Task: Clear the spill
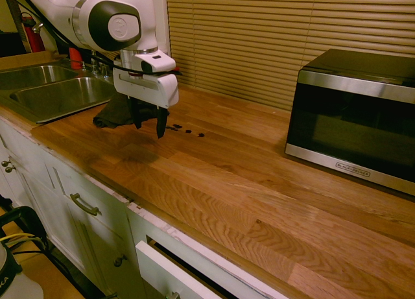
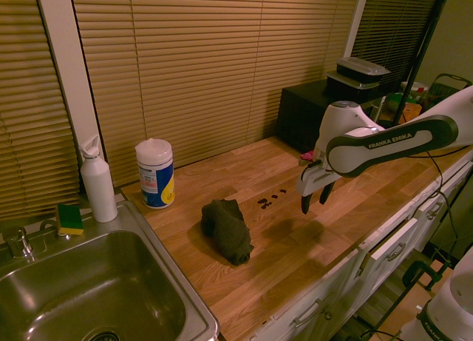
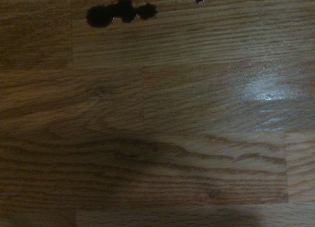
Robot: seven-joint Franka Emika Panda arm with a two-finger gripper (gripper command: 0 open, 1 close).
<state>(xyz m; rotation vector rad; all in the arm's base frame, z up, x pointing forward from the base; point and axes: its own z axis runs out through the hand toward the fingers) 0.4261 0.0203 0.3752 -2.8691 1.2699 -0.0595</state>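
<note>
Dark, wet droplets of spill (image 2: 264, 203) lie on the wooden counter (image 2: 297, 224) between your open, empty black-fingered gripper (image 2: 315, 203) and the crumpled dark cloth (image 2: 228, 230); to fetch that cloth, you likely need to travel past them, sinkward.

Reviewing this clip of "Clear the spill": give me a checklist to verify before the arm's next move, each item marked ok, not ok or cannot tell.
1. Claw open and free of any load: ok, fingers apart with nothing between them.
2. Spill in plain sight: ok, dark spots on the wooden counter.
3. Cloth in the claw: not ok, it lies bunched on the counter between the sink and the spill.
4. Spill wiped up: not ok, the spots remain.
5. Cloth damp enough to wipe with: cannot tell.
</note>
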